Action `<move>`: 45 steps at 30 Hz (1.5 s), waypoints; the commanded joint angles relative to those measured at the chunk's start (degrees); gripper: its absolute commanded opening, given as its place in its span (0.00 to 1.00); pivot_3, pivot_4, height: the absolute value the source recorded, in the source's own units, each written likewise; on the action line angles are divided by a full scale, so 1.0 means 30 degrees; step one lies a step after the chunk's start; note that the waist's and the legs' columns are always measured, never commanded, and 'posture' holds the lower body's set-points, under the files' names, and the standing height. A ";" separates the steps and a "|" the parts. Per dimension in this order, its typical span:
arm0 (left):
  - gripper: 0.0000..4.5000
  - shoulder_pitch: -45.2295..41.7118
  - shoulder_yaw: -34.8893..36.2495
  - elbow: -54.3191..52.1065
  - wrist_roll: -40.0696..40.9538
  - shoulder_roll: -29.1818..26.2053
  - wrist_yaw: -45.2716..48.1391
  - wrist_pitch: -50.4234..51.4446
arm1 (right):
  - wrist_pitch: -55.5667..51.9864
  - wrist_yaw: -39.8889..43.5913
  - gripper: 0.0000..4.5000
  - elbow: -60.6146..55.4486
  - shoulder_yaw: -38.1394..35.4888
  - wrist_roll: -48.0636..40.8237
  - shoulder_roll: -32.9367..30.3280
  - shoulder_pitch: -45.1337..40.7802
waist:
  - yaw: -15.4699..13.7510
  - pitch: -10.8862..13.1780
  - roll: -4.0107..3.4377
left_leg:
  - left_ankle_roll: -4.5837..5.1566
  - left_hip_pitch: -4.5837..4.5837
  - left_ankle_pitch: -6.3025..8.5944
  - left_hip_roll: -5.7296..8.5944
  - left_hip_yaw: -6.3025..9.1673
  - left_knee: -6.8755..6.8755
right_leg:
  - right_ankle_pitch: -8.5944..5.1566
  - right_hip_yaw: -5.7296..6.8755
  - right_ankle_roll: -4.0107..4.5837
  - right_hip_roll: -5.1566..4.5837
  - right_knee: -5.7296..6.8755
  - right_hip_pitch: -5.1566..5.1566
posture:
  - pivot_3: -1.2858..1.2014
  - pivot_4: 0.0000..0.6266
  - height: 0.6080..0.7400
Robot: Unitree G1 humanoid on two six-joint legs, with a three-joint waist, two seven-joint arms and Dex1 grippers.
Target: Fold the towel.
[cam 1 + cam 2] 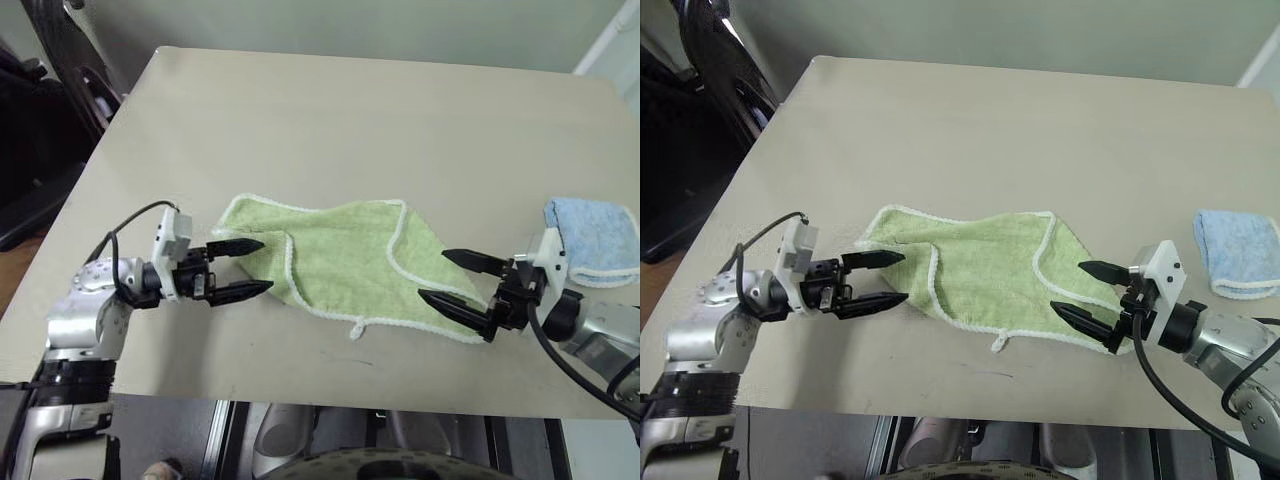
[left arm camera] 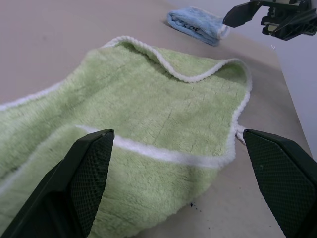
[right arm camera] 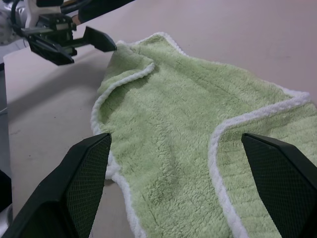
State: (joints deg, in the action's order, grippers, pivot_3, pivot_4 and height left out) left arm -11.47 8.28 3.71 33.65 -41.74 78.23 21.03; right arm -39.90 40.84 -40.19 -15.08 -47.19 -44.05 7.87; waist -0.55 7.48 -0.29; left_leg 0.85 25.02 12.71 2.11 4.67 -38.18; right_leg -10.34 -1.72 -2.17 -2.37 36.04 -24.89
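Observation:
The light green towel with white edging lies crumpled on the beige table, both ends folded in, its small white loop at the near edge. My left gripper is open at the towel's left end, its fingers straddling the folded corner just above it. At the right end my right gripper stands open too, with the towel's right corner under its fingers. Neither holds cloth. In the wrist views the towel spreads out between each pair of open fingers.
A smaller light blue towel, folded, lies at the table's right edge just behind my right wrist. The far half of the table is bare. Dark furniture stands beyond the left edge.

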 commanded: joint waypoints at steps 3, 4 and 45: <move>1.00 -0.0179 0.0080 -0.0896 0.0155 0.0370 -0.0420 -0.0365 | -0.0008 -0.0378 0.99 -0.0722 -0.0264 -0.0410 0.0037 -0.0041 | -0.0007 0.0000 0.0000 | 0.0000 -0.0002 0.0039 0.0001 -0.0001 0.0000 | 0.0006 -0.0001 0.0007 0.0000 0.0005 0.0002 | 0.52 0.24 0.95; 1.00 -0.0211 0.0067 -0.0863 0.0158 0.0412 -0.0423 -0.0380 | -0.0138 -0.0610 0.99 -0.0754 -0.0194 -0.0530 0.0115 -0.0207 | -0.0004 0.0000 0.0000 | -0.0006 -0.0004 0.0052 0.0001 -0.0001 0.0000 | 0.0010 0.0000 0.0010 0.0000 0.0006 0.0004 | 0.52 0.24 0.95; 1.00 -0.1637 -0.1348 0.0823 -0.1013 0.2610 -0.1175 -0.2300 | -0.3427 -1.1616 0.99 0.1665 0.7421 0.8396 0.9617 -0.4509 | -0.0040 -0.0008 0.0012 | -0.0031 -0.0025 0.0062 -0.0044 -0.0002 -0.0008 | 0.0130 0.0034 0.0063 0.0006 0.0002 -0.0015 | 0.52 0.24 0.95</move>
State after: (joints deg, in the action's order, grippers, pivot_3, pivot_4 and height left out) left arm -15.97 4.14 6.75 30.66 -34.12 74.65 15.04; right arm -50.44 6.25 -33.93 7.24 -22.67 -15.78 -5.68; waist -0.67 7.45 -0.25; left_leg 0.73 24.95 12.88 1.97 4.66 -38.20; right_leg -9.95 -1.62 -1.98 -2.35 36.05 -24.93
